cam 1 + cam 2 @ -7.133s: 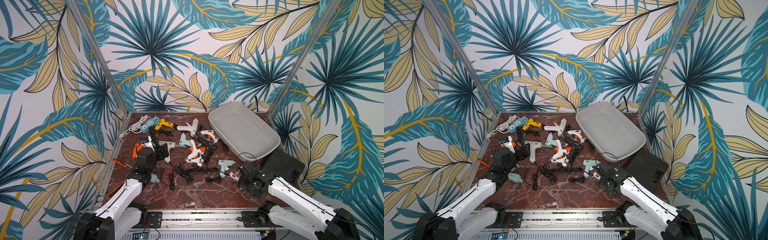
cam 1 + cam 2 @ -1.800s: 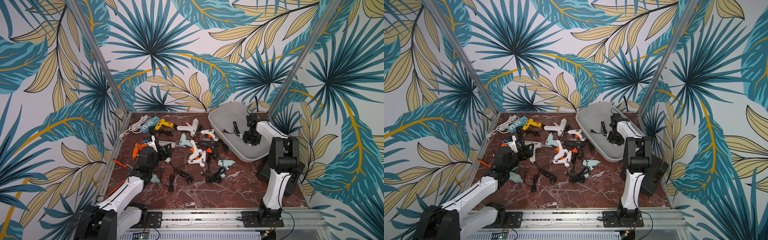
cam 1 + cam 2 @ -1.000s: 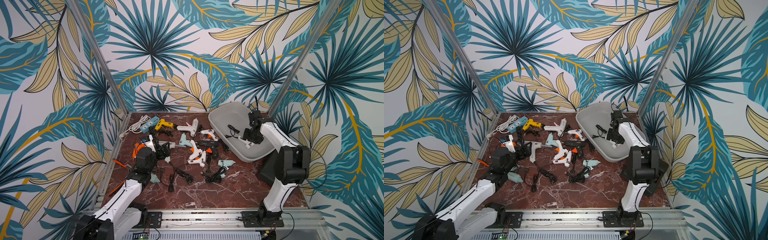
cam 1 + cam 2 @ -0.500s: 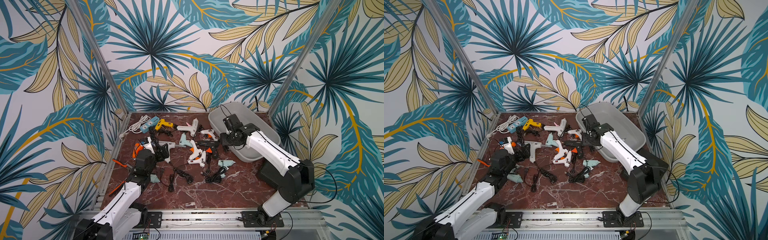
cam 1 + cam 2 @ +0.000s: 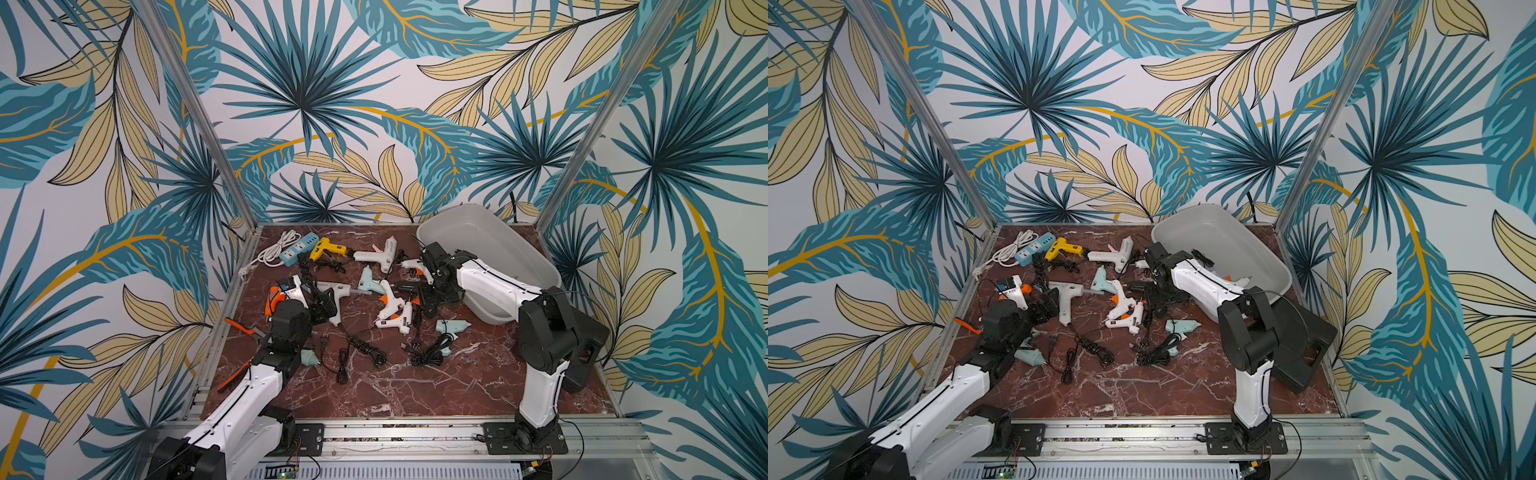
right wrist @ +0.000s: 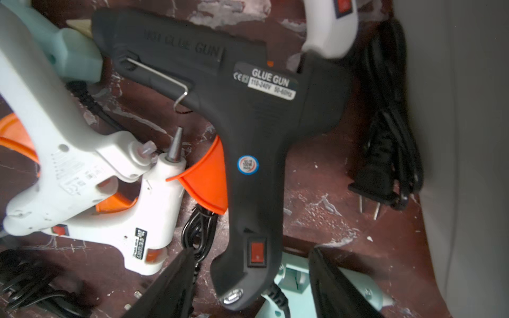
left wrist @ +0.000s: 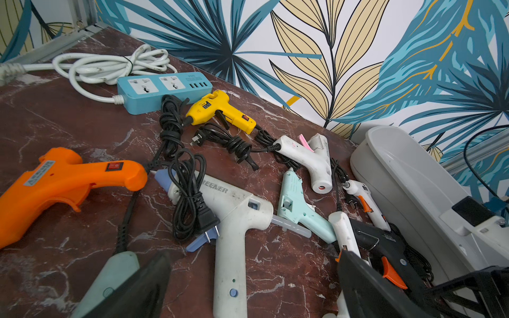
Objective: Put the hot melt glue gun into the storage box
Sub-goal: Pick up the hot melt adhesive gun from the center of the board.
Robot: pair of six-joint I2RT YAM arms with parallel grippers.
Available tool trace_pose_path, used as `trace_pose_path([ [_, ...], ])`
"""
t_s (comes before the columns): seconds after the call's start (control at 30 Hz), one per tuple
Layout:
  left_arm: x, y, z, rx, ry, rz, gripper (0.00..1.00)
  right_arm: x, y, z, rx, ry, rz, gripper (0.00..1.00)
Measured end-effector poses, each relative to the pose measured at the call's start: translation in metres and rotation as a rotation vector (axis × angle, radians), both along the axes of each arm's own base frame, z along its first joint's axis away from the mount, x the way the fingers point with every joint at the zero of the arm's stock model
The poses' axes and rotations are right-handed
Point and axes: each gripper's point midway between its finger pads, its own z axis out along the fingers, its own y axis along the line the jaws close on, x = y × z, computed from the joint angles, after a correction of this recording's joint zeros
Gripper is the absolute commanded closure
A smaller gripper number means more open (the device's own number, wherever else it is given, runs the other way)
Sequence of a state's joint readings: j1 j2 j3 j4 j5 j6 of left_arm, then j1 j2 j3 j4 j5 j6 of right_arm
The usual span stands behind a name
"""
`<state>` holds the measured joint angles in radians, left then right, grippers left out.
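Observation:
The storage box [image 5: 498, 241] [image 5: 1225, 237], a light grey tub, stands at the back right. A white glue gun [image 5: 1237, 282] with its cord lies inside it. My right gripper [image 5: 432, 299] [image 6: 248, 289] hangs open just left of the box. Its jaws stand either side of the handle end of a black hot melt glue gun [image 6: 248, 110] [image 5: 409, 286] without touching it. My left gripper [image 5: 324, 305] [image 7: 248, 289] is wide open over the handle of a big off-white glue gun [image 7: 234, 220] and holds nothing.
Several more glue guns and black cords [image 5: 428, 353] litter the marble table [image 5: 415, 390]: yellow [image 5: 326, 249], orange [image 7: 63, 181] and mint [image 5: 451, 328]. A blue power strip [image 5: 297, 249] lies at the back left. A flat black case [image 5: 1300, 345] sits behind the right arm.
My right arm has swung out of the storage box to the left and down over the pile, its jaws narrowing. A white gun stays in the box. The left arm barely moved.

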<state>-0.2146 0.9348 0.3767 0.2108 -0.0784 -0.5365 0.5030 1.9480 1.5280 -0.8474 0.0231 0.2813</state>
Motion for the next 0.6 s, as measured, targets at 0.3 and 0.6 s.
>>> trace_pose_path([
  [0.3, 0.000, 0.002, 0.000, 0.000, -0.001, 0.011, 0.00, 0.000, 0.001, -0.016, -0.029, 0.045, 0.032, 0.35],
  [0.6, -0.001, 0.002, 0.000, -0.002, -0.001, 0.013, 0.00, -0.002, -0.001, -0.031, -0.051, 0.081, 0.041, 0.52],
])
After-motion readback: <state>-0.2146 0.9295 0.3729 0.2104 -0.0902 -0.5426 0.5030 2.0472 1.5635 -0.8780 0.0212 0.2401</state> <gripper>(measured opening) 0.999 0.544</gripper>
